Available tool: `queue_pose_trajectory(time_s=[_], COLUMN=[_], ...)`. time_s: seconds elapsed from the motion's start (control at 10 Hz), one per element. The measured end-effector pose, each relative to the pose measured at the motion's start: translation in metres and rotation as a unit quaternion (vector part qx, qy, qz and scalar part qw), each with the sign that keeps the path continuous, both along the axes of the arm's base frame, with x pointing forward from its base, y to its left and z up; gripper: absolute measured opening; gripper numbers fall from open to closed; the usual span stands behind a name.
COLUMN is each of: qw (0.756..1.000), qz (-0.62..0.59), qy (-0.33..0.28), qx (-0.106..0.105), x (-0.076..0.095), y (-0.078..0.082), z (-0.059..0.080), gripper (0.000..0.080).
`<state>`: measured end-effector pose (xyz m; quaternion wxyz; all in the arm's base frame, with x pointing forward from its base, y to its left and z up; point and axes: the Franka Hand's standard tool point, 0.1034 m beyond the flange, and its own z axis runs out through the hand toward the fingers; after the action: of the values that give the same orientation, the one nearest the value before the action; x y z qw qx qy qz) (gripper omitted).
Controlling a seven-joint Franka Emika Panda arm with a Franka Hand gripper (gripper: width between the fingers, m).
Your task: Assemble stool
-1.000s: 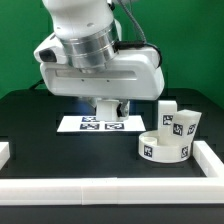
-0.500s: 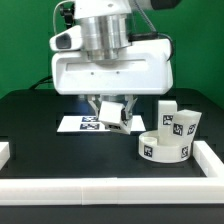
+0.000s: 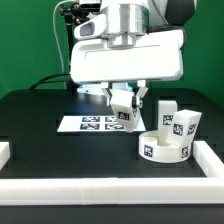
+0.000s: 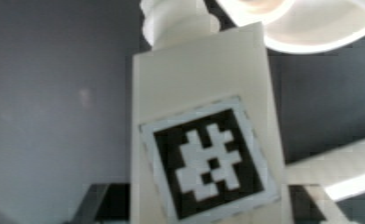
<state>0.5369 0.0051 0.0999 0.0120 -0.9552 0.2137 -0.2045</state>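
Held leg: a white blocky stool leg point(image 3: 122, 108) with a black-and-white tag sits tilted between the fingers, up off the table. In the wrist view it point(image 4: 197, 95) fills the middle of the picture, tag facing the camera.
Gripper: the gripper point(image 3: 122, 101) is closed on the held leg, with one finger point(image 3: 109, 97) on either side of it.
Seat: the short round disc seat point(image 3: 163, 149) lies flat on the table, lower than the hand and off to the exterior view's right, apart from the held leg. A tag shows on its side wall.
Other legs: two more tagged legs point(image 3: 186, 125) point(image 3: 167, 112) stand, one upright and one tilted, in the seat, beyond the hand toward the exterior view's right. They touch the seat.
Marker board: the marker board point(image 3: 80, 124) lies flat beneath the hand, reaching toward the exterior view's left.
Rails: white border rails point(image 3: 110, 192) run along the table's edges, well away from the hand.
Table: black top point(image 3: 60, 155), under everything.
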Motion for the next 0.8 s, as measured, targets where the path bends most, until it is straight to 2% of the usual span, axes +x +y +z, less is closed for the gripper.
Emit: queue_pose_trajectory(time_s=[0.1,0.2,0.5,0.6,0.7,0.8], qw=[0.999,1.000,0.999,0.999,0.997,0.996], qz=[-0.001,0.003,0.018,0.018,0.019,0.018], qy=[-0.034,-0.022,-0.033,-0.037,-0.067,-0.075], qx=[-0.017,-0.016,-0.023,-0.026,-0.042,-0.051], x=[-0.0009,-0.0036,0.0042,0.0040,0.0060,0.0022], y=[0.0018,0.0027,0.0018,0.0012,0.0001,0.0015], z=[-0.0016,-0.0063,0.0026,0.0014,0.0028,-0.0054], gripper=[0.0327,0.0327,0.0327,0.0327,0.0327,0.0327])
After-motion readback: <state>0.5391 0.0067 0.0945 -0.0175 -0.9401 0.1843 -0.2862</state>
